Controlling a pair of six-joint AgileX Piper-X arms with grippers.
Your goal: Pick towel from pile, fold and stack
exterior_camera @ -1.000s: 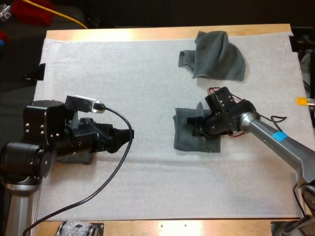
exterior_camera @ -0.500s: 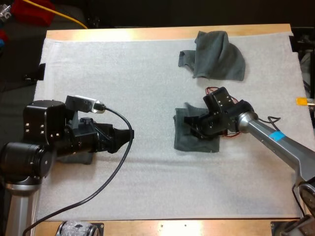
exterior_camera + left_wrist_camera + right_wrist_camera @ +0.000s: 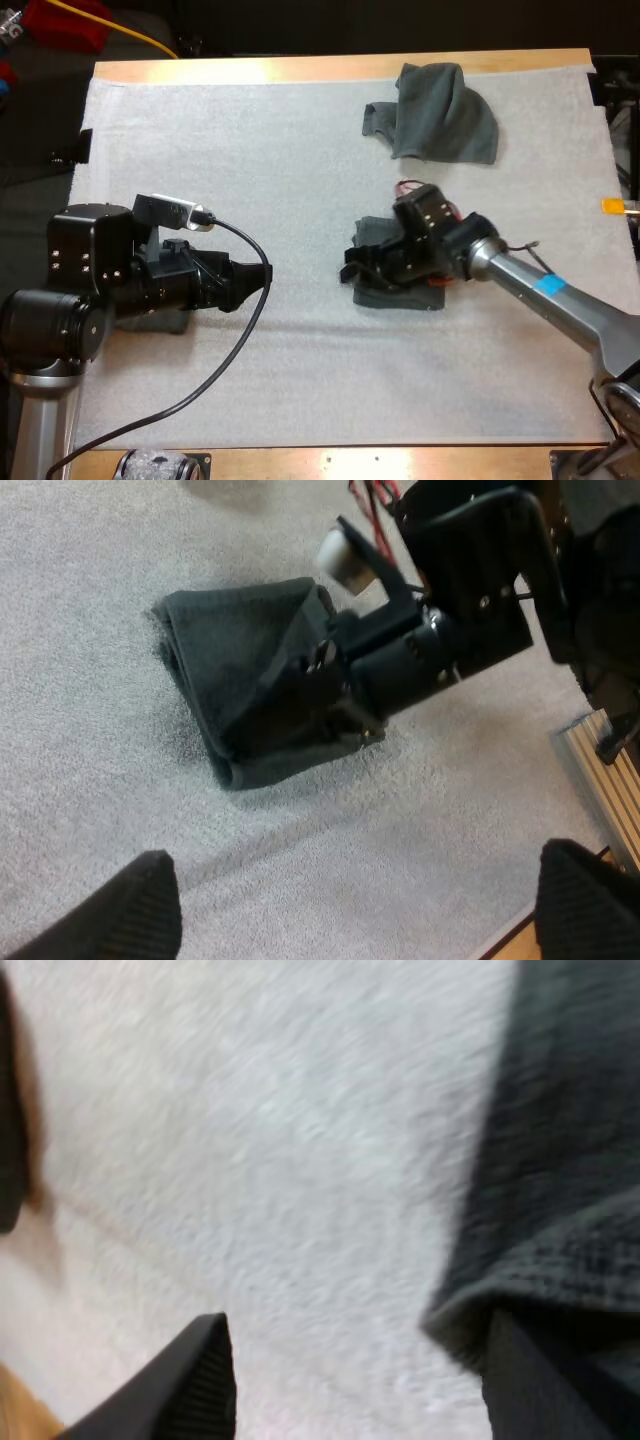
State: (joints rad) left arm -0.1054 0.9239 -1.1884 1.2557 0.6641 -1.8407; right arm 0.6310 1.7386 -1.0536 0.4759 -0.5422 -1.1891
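1. The folded dark grey-green towel (image 3: 400, 297) is found flat on the white mat (image 3: 300, 180), right of the middle, well short of the wooden counter (image 3: 300, 68) edge on every side.
2. The right pincer (image 3: 358, 270) is set low on this towel, its tips at the towel's edge that faces the left arm. The rest of the towel lies back under the wrist, toward the right arm's own side.
3. In the right wrist view the fingers (image 3: 205, 1380) are seen standing apart. Bare mat lies between them, and the towel's folded edge (image 3: 570, 1140) is draped at one finger only. The pincer is judged wide, with nothing clamped.
4. From the left wrist view the towel (image 3: 230, 680) looks roughly square. No clear long axis can be told.
5. The left pincer (image 3: 360, 910) is held wide and clear of everything, well apart from the towel. The right arm is plainly the nearer.
6. A crumpled dark grey-green towel (image 3: 445, 115) lies beyond, near the far edge.
7. A dark patch (image 3: 170, 322) is glimpsed under the left arm. Whether it is a stack cannot be told.
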